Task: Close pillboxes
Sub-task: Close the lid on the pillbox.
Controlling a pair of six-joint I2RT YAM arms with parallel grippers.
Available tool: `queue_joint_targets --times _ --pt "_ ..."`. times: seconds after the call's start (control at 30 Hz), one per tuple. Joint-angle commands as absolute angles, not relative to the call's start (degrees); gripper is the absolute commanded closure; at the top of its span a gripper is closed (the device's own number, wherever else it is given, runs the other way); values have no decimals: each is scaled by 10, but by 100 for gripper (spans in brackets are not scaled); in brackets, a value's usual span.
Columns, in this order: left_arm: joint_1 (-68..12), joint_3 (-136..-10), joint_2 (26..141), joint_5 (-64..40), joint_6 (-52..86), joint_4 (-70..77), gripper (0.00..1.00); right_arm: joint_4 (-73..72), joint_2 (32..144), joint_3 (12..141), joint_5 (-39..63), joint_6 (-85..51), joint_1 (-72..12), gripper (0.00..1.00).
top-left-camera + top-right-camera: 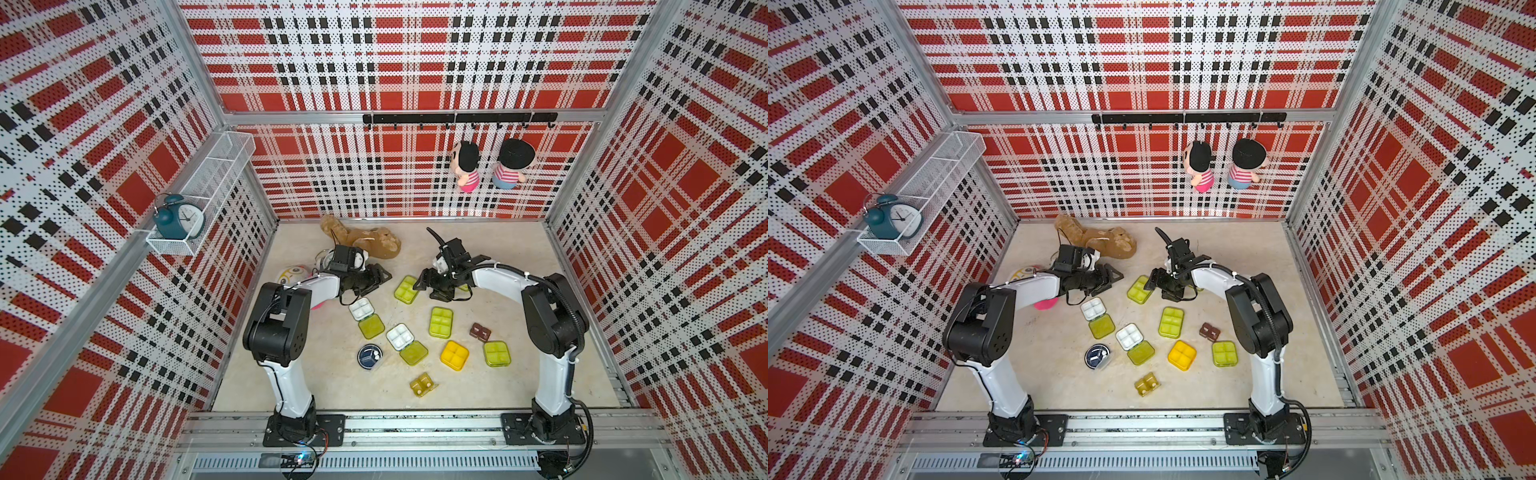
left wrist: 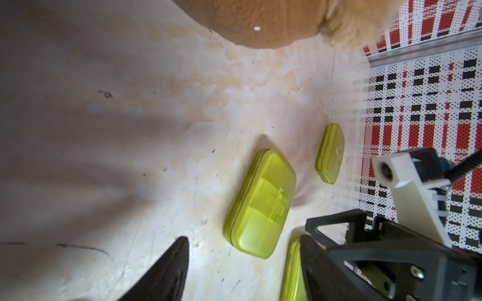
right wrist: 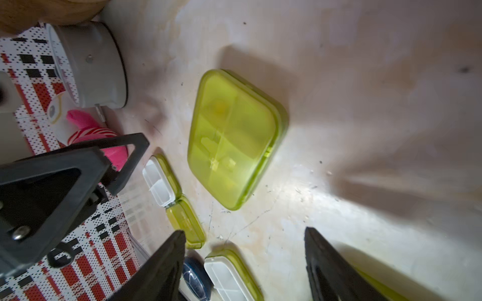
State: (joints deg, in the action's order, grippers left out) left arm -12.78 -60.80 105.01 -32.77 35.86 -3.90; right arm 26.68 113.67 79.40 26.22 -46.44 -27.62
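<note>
Pillbox (image 1: 406,288), lime lid shut, lies between our left claw (image 2: 243,239) and right claw (image 3: 245,233), both part open and empty; a plush dog (image 1: 365,243) lies behind.

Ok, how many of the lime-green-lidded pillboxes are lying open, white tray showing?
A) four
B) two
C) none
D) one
B: in a top view one open pillbox lies just in front of the left arm and a second open pillbox lies nearer the middle of the table. Each has its white cells bare and its green lid folded out flat beside them.
</note>
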Motion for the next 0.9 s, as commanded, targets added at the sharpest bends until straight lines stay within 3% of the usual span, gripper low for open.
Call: queue_joint_targets --times 0.0,0.37,0.87 --pt "-119 -584 991 -328 349 -27 31 306 1141 811 232 -452 -274 26" --pt "-90 -492 872 -319 367 -24 30 416 1215 941 178 -390 -278 25" --pt "-74 -448 850 -316 375 -8 30 483 1266 1018 133 -346 -295 24"
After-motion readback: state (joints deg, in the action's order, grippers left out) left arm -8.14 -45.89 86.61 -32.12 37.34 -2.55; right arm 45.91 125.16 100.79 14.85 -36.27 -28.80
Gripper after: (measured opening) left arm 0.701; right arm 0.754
